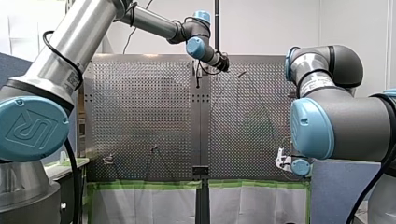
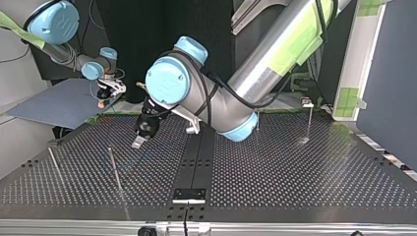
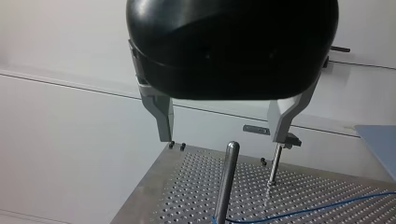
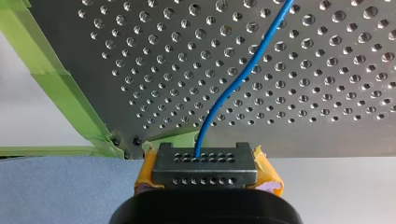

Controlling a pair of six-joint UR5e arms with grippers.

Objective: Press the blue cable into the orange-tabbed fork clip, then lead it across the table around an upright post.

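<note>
Left wrist view: your left pincer (image 3: 224, 138) gapes wide, an upright post (image 3: 227, 182) ahead of it, blue cable (image 3: 317, 210) lying at its foot on the desk (image 3: 327, 186); your right pincer (image 4: 204, 163) grips that cable.

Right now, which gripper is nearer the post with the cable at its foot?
Left. My left gripper hangs open right by the post; my right gripper grips the cable at the table edge.
</note>
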